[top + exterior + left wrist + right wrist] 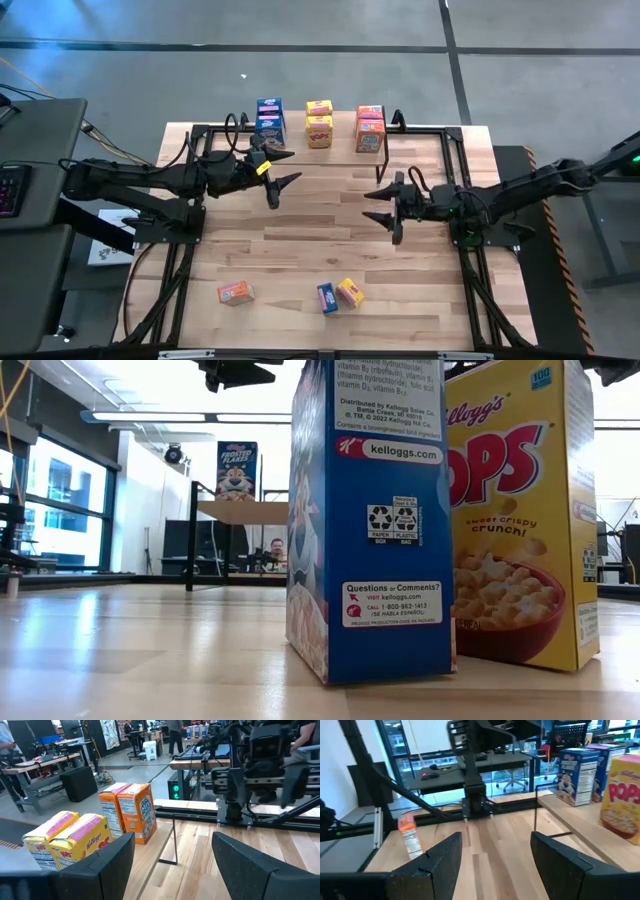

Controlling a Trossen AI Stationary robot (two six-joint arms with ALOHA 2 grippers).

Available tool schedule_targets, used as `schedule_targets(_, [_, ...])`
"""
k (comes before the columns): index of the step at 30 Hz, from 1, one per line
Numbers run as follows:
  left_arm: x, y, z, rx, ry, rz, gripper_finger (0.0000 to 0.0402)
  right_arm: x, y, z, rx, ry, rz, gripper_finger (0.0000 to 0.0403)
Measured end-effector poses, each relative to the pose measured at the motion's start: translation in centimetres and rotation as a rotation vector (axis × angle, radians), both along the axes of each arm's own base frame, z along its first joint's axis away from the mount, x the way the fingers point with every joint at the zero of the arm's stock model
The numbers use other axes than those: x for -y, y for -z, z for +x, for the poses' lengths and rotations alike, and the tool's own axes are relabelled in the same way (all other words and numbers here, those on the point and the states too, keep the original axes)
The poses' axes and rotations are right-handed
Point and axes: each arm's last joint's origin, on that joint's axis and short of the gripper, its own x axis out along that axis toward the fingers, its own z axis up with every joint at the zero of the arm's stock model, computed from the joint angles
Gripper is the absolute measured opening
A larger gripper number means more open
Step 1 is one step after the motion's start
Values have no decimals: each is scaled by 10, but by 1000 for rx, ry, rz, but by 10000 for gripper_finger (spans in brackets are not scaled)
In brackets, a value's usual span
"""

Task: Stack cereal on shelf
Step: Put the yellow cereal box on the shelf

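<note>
Nearest you, three cereal boxes lie loose on the table's front edge: an orange box (235, 293), a blue box (327, 298), a yellow box (350, 292); six boxes already stand in pairs on the shelf (340, 133) at the back, so you are between picks. Left gripper (282, 165) hovers mid-table near the shelf, jaws spread and empty; right gripper (381, 205) hangs likewise open and empty; your next move calls for reaching forward to a loose box.

Right end effector (495, 865) hovering over wooden tabletop (495, 840), dark fingers (442, 857) standing apart, nothing between them. Two blue cereal boxes (582, 767) standing upright on shelf (570, 812), yellow cereal box (622, 795) standing just beside them. Orange cereal box (409, 835) sitting tilted on tabletop, well apart.
</note>
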Motion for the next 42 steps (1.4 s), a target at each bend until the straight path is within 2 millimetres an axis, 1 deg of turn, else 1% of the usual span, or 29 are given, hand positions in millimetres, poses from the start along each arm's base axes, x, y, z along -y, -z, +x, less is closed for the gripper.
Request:
schedule_targets(8, [0,-1,0,18,-1,-6,255,-22,0,-4,10,-69,36,229])
schedule_targets(12, [0,-1,0,34,-8,-69,255,-30,-4,-4,53,-119,40,229])
schedule_targets(16, [1,-1,0,44,24,-104,255,-33,-6,-5,75,-172,0,229])
schedule_targets(19, [3,0,1,48,59,-124,255,-33,-6,-5,80,-176,-10,229])
schedule_targets(24, [9,0,1,45,119,-165,255,-33,-8,-5,92,-160,26,229])
schedule_targets(28, [16,2,0,21,166,-169,255,-36,-10,-6,118,-180,68,229])
schedule_targets(36, [25,3,-2,-4,199,-170,255,-52,-21,-13,209,-258,97,229])
schedule_targets(38, [26,3,-2,-6,203,-171,255,-56,-28,-14,218,-276,80,229])
schedule_targets(42, [26,3,-2,-4,205,-172,255,-66,-47,-12,218,-294,-9,229])
